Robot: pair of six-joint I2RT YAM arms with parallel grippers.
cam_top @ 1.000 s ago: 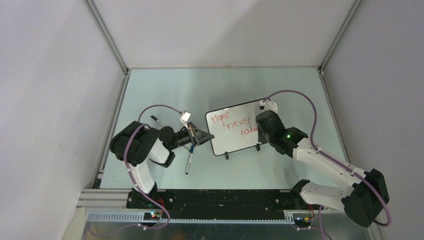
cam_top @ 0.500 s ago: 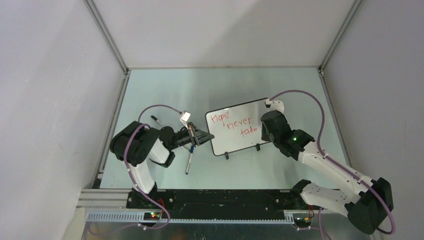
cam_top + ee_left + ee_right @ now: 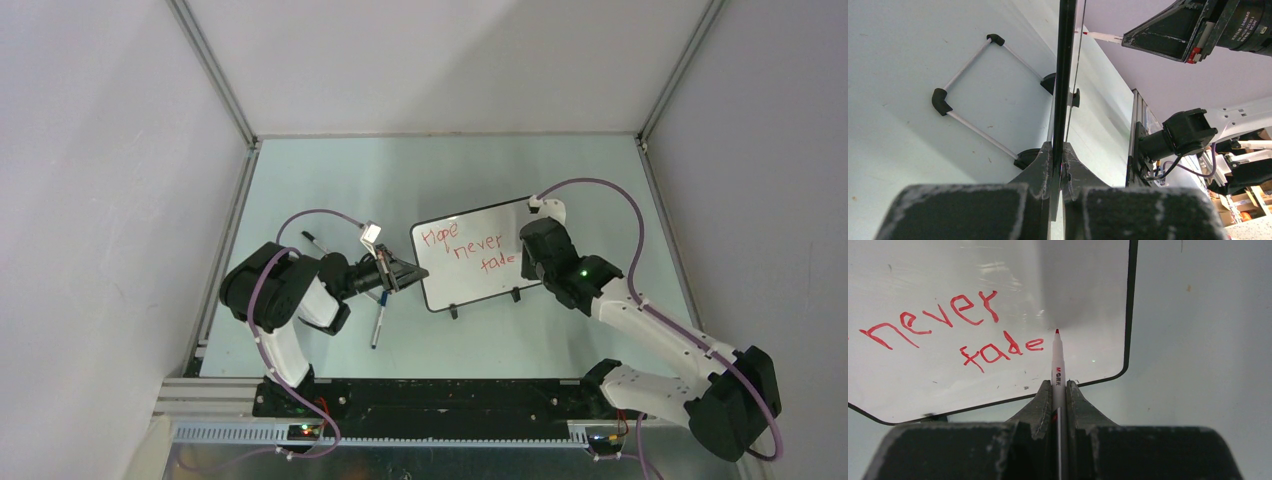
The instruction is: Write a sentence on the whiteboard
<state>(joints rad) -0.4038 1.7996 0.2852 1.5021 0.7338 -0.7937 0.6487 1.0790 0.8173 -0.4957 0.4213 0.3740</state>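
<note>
The whiteboard (image 3: 470,285) stands tilted on the table at centre, black-framed. The sentence (image 3: 468,250) in red reads "Hope never fade"; "never fade" (image 3: 950,327) shows in the right wrist view. My left gripper (image 3: 418,272) is shut on the board's left edge, seen edge-on (image 3: 1066,75) between its jaws in the left wrist view (image 3: 1062,160). My right gripper (image 3: 527,262) is shut on a white red-tipped marker (image 3: 1058,367). The marker's tip is at the board just right of the "e" of "fade". I cannot tell whether it touches.
A blue-capped pen (image 3: 377,325) lies on the table below the left gripper, and another pen (image 3: 312,242) lies to its left. The board's black feet (image 3: 452,312) and wire back stand (image 3: 973,90) rest on the table. Metal rails edge the table.
My right gripper has drawn a little to the right with the marker, uncovering the end of "fade". The left gripper and the board have not moved.
</note>
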